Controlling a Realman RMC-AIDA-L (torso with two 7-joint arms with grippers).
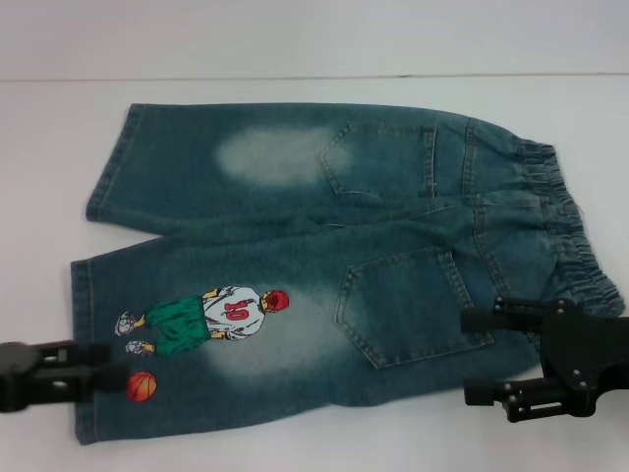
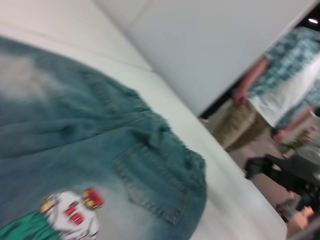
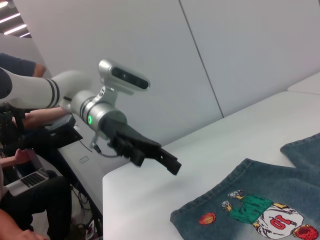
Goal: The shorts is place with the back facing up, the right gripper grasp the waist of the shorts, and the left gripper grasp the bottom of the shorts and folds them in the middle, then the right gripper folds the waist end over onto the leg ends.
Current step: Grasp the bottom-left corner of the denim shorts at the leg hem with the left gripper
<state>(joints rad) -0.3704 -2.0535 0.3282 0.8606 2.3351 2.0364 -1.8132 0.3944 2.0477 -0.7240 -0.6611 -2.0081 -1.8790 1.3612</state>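
Flat, the shorts [image 1: 324,265] lie between left gripper [image 1: 88,369] and right gripper [image 1: 477,359].

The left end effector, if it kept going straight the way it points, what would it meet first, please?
Probably the leg ends of the shorts: the left end effector points at them from beside the near hem. Its height above the table is unclear.

You have a white table [image 1: 295,98] under everything, with pale wall panels [image 3: 240,55] behind it. In the left wrist view a bystander [image 2: 280,90] stands past the table's far edge, in a green checked shirt over a white top and tan trousers, arms hanging down. In the right wrist view a laptop [image 3: 22,181] sits open beside the table, seemingly on someone's lap, though that corner is too cluttered for you to be sure. Ceiling lights [image 3: 12,17] show as bright strips at the upper corner.
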